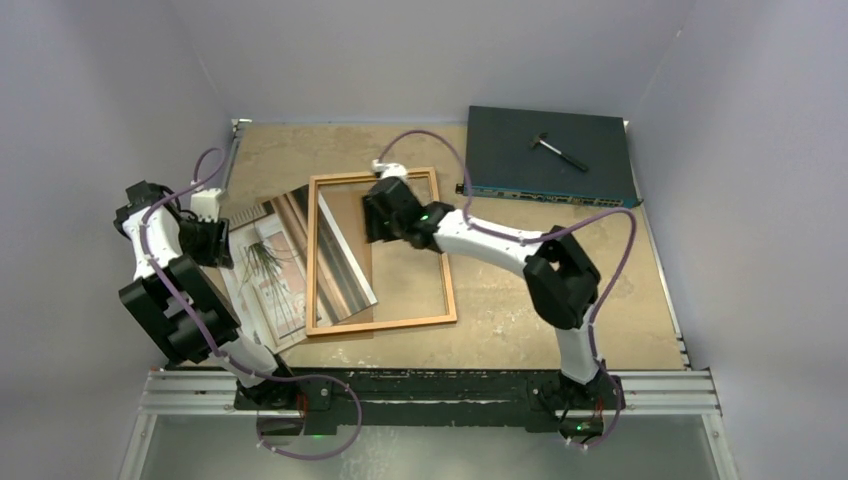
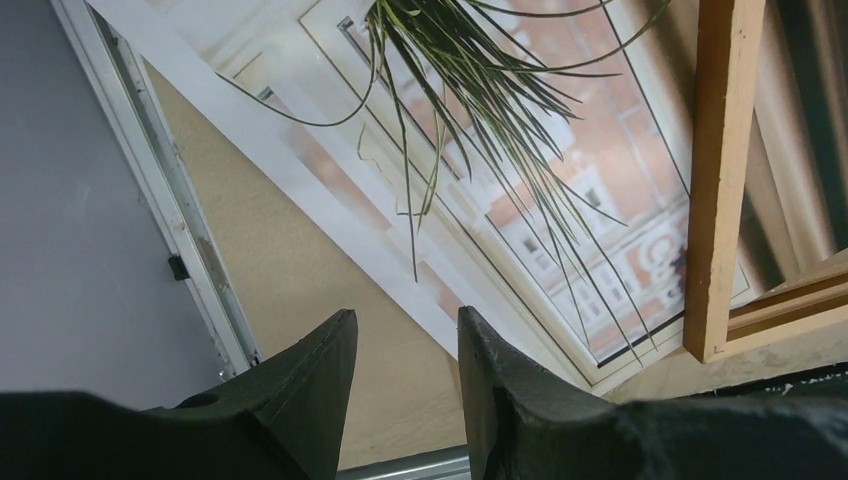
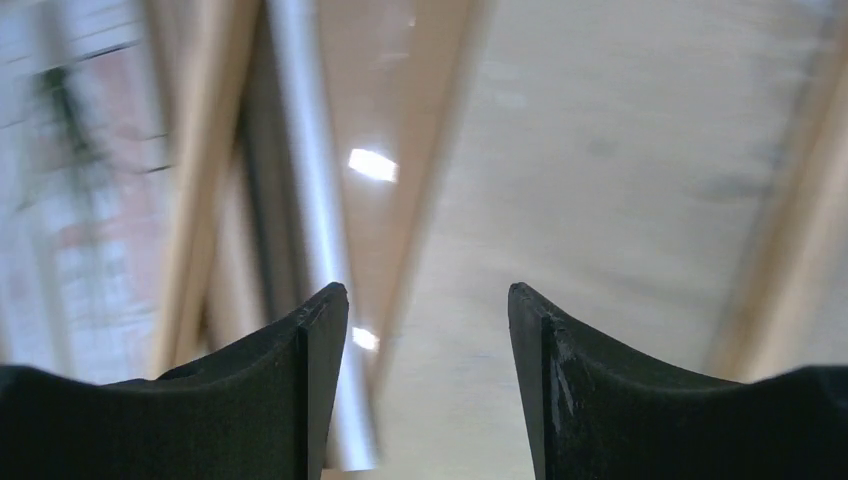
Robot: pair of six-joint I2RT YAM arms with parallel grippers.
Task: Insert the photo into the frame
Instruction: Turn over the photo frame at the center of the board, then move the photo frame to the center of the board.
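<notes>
Tan tabletop from above: a thin orange-brown wooden frame (image 1: 380, 325) lies below the right gripper (image 1: 373, 222), with a glossy striped brown-beige photo (image 1: 345, 270) just left of it, slanting under the rail. In the left wrist view, the left gripper (image 2: 405, 325) is half-open and empty beside the photo's plant. The right wrist view is blurred but shows jaws wide and empty, so this looks like the aligning step, and the next move needs a grip on the photo's edge.

The frame (image 1: 380, 325) is orange-brown; the photo (image 1: 345, 262) is striped brown, beige and black; it also shows green leaves over pink brick.
</notes>
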